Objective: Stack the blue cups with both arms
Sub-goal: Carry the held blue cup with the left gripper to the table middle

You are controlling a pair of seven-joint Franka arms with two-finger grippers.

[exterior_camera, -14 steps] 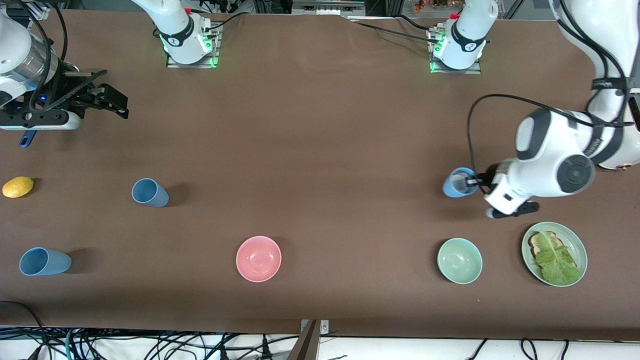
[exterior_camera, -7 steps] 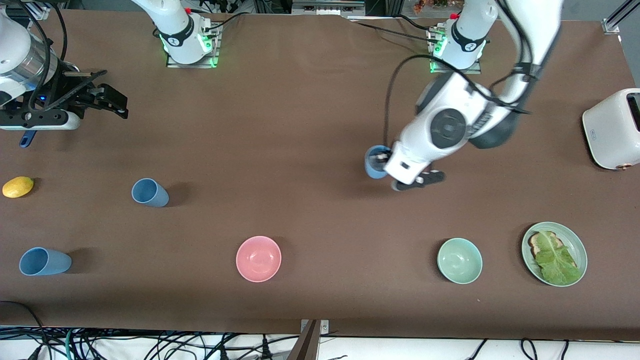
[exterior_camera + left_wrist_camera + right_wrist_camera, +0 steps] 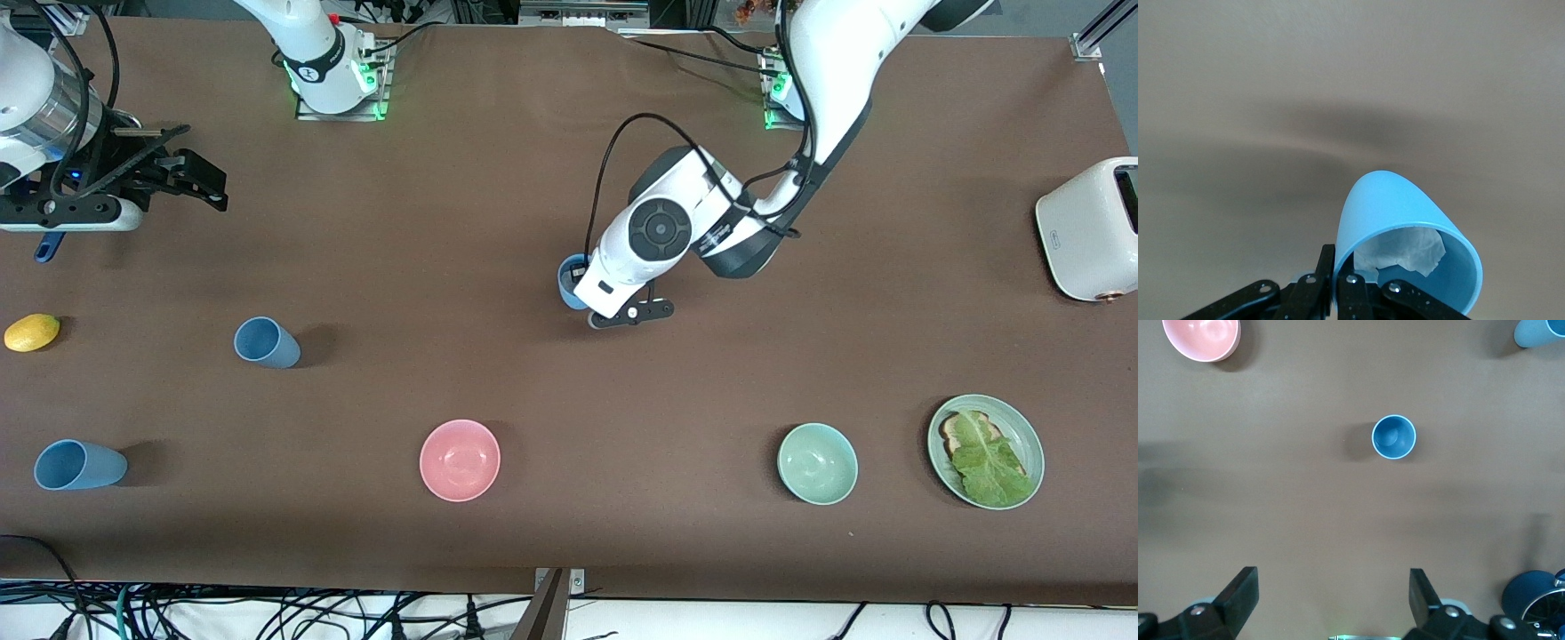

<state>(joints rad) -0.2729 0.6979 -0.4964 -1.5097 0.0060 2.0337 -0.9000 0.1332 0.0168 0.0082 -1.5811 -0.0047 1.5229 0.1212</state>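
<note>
Desk [image 3: 533, 178]: brown, carrying two upright blue cups [image 3: 266, 342] near the right arm's end.
Left end effector [image 3: 580, 298]: over mid-desk, clamped on a carried cup's [image 3: 1405, 250] rim, cup tilted, paper inside.
Right end effector [image 3: 1331, 600]: waiting, fingers spread, empty.
</note>
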